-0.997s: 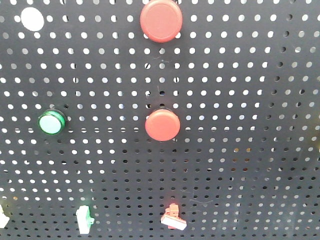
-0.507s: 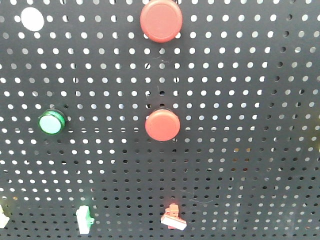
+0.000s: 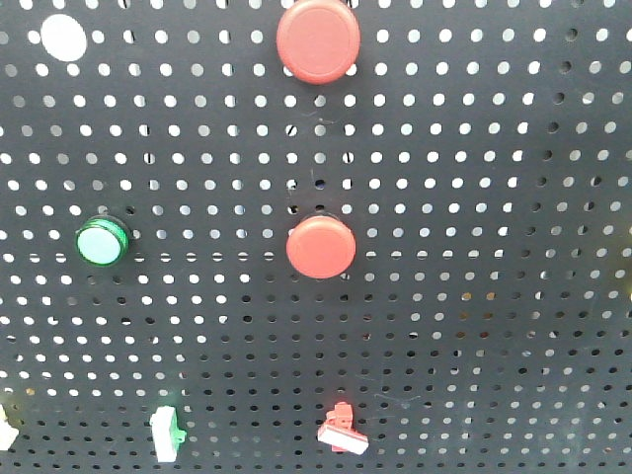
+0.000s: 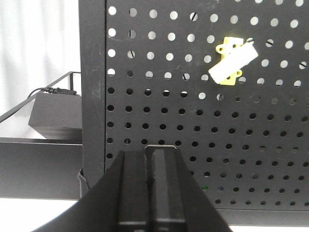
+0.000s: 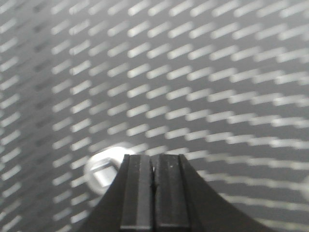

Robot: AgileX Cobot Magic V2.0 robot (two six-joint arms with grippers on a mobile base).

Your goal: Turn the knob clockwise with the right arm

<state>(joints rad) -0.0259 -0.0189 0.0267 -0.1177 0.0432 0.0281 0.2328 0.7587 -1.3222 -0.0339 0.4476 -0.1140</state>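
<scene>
Our right pincer (image 5: 153, 162) is closed, pad against pad, holding nothing; the left pincer (image 4: 150, 155) likewise. The pale round knob (image 5: 102, 172) sits on the pegboard (image 5: 217, 72), just beside the right pincer's tips. We judge it small, rigid and smooth: pinch its rim.

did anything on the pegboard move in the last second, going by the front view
Nothing visibly changed in the front view. The upper round red button, the middle round red button, the round green button and the small red-and-white switch sit on the black perforated panel exactly where they were. No arm has entered that view.
</scene>
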